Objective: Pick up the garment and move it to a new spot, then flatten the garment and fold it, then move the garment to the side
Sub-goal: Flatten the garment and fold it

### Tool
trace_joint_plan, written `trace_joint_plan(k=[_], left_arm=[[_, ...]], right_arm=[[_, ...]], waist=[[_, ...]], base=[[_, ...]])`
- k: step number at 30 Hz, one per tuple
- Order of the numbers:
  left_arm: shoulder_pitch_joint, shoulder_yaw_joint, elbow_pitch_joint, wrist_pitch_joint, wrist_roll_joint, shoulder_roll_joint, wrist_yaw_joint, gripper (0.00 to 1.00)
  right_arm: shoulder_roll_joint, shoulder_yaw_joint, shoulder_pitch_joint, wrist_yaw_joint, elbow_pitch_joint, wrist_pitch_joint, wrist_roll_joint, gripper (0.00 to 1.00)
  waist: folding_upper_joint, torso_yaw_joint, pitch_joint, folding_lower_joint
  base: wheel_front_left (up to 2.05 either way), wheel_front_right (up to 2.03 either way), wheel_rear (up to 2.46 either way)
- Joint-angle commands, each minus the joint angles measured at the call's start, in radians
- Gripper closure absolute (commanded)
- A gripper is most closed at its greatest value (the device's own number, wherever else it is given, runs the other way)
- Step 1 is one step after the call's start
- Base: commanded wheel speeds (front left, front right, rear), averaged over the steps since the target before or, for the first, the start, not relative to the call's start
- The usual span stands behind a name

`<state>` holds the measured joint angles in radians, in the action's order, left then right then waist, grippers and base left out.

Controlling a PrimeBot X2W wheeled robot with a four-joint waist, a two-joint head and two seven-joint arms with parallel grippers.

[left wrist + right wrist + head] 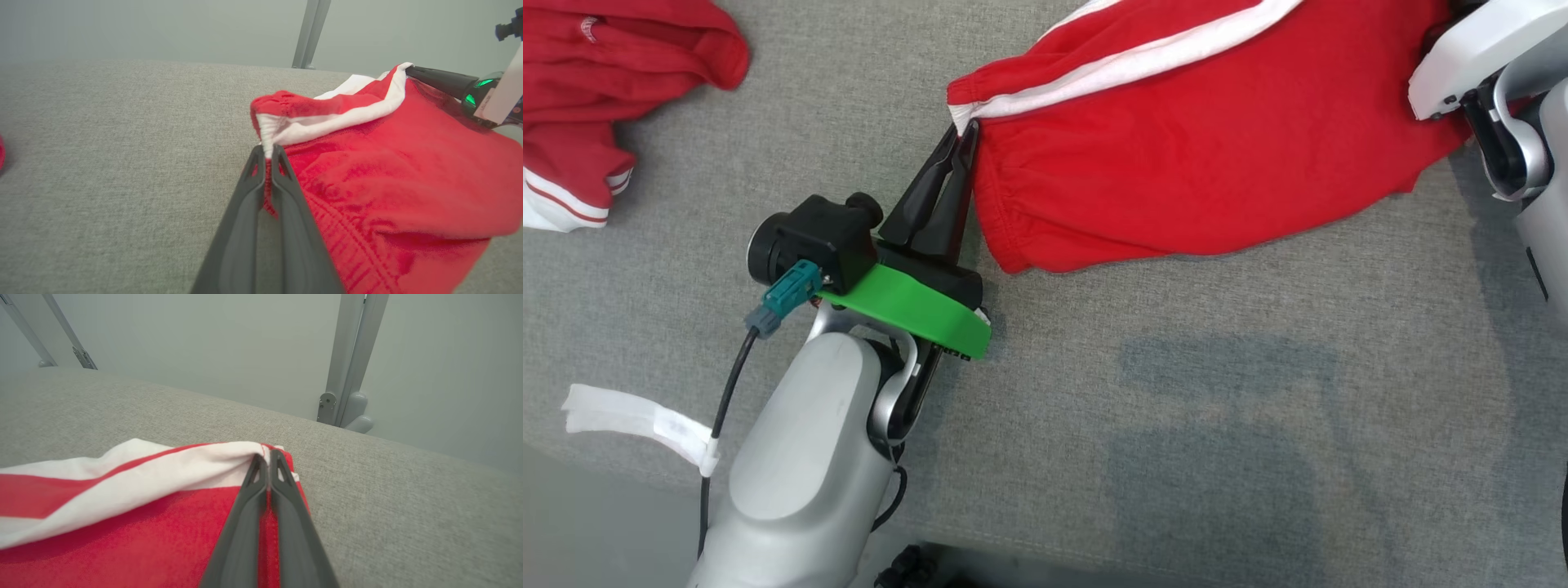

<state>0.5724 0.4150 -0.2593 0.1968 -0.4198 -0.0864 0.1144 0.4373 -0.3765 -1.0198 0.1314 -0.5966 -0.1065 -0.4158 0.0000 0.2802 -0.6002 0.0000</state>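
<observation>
A red garment [1201, 155] with white side stripes and a gathered waistband lies spread across the upper middle of the grey surface. My left gripper [960, 135] is shut on the waistband corner at the garment's left end; the left wrist view shows the white and red hem [267, 147] pinched between the dark fingers [245, 212]. The right wrist view has my right gripper [265, 457] shut on the striped edge of the garment [122, 522]. In the head view the right arm's pale wrist [1486, 57] sits over the garment's right end, its fingertips hidden.
A second red garment [596, 90] with striped cuffs lies bunched at the upper left. A strip of white tape [637, 420] lies near the front left edge of the grey cloth surface [1217, 425]. Metal frame posts [351, 359] stand beyond the far edge.
</observation>
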Motion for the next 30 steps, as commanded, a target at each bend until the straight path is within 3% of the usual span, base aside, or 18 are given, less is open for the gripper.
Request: trace_joint_plan(k=[1, 2, 3, 4, 9, 14, 22, 30], left_arm=[[0.033, 0.009, -0.037, 0.015, -0.007, 0.005, 0.006, 0.67], [0.035, 0.007, -0.046, 0.019, -0.008, 0.005, 0.006, 0.27], [0.036, 0.005, -0.054, 0.022, -0.009, 0.005, 0.003, 0.0], [0.034, 0.0, -0.059, 0.028, -0.007, 0.003, -0.002, 0.0], [-0.004, -0.028, -0.048, 0.055, -0.004, -0.002, -0.02, 0.0], [-0.068, -0.094, 0.038, 0.069, 0.018, -0.005, -0.052, 0.0], [-0.196, -0.201, 0.197, 0.068, 0.103, -0.007, -0.078, 0.0], [-0.29, -0.216, 0.198, 0.068, 0.155, -0.047, -0.078, 0.0]], right_arm=[[-0.005, -0.048, -0.04, -0.001, -0.057, -0.026, -0.027, 1.0], [-0.008, -0.059, -0.045, -0.001, -0.073, -0.038, -0.037, 0.78], [-0.01, -0.072, -0.045, -0.001, -0.086, -0.051, -0.047, 0.07], [-0.008, -0.082, -0.045, -0.001, -0.1, -0.067, -0.048, 0.0], [-0.009, -0.098, -0.023, -0.001, -0.125, -0.125, -0.064, 0.0], [-0.022, -0.051, 0.043, -0.001, -0.078, -0.159, -0.045, 0.0], [-0.111, 0.159, 0.273, -0.001, 0.168, -0.159, 0.066, 0.0], [-0.201, 0.261, 0.516, -0.001, 0.356, -0.159, 0.141, 0.0]], waist=[[0.0, 0.018, -0.028, 0.0], [0.0, 0.015, -0.027, 0.0], [0.0, 0.011, -0.026, 0.0], [0.0, 0.006, -0.024, 0.0], [0.0, -0.017, -0.004, 0.0], [0.0, -0.058, 0.038, 0.0], [0.0, -0.136, 0.114, 0.0], [0.0, -0.202, 0.193, 0.0]], base=[[0.0, 0.0, 0.0], [0.0, 0.0, 0.0], [0.0, 0.0, 0.0], [0.0, 0.0, 0.0], [0.0, 0.0, 0.0], [0.0, 0.0, 0.0], [0.0, 0.0, 0.0], [0.0, 0.0, 0.0]])
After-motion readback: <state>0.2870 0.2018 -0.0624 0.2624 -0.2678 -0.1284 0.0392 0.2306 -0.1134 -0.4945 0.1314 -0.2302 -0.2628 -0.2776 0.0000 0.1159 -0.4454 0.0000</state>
